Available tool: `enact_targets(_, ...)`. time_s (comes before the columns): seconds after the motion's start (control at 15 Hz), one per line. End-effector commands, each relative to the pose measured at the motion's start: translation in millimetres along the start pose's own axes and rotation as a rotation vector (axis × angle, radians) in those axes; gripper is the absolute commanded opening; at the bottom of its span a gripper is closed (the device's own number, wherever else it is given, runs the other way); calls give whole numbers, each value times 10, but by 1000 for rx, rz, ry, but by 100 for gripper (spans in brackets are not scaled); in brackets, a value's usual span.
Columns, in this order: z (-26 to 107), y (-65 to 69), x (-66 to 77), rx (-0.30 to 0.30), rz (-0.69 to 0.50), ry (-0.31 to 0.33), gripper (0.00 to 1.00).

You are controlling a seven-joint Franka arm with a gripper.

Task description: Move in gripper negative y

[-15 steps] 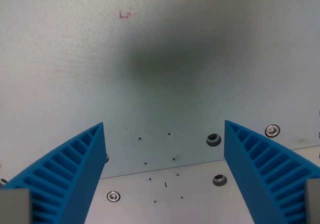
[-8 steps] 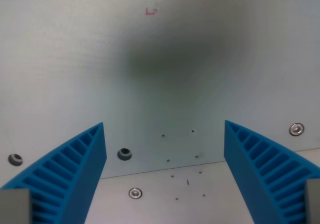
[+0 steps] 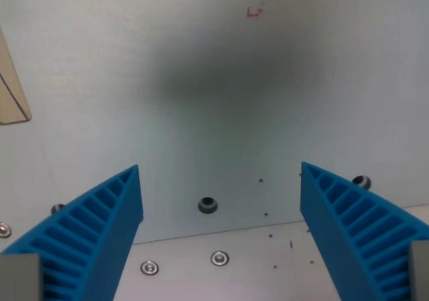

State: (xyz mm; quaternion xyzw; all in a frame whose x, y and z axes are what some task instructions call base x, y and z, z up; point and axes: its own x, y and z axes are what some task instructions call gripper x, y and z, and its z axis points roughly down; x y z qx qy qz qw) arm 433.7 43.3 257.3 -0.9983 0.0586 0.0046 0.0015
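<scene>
open gripper [image 3: 220,237] over a bare metal table [image 3: 221,133], nothing held.

the two blue ribbed fingers [image 3: 87,237] stand wide apart at the wrist view's left and right near edges, with empty space between them. between them, near the plate seam, sits a dark bolt hole [image 3: 208,205], with two bright screws [image 3: 219,258] just nearer. a small red mark [image 3: 254,11] shows far up the surface, and a tan panel edge [image 3: 12,90] enters at the far left. a soft dark shadow [image 3: 221,73] lies across the middle.
</scene>
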Motion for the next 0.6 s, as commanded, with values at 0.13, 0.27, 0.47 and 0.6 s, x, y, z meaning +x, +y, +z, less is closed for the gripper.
enact_targets(0.13,-6,-198,54,-7,18,-2,100)
enact_targets(0.27,-6,-298,56,-7,18,-2,100)
enact_targets(0.47,-4,-448,59,-7,18,-2,100)
enact_targets(0.6,-4,-548,61,-7,18,-2,100)
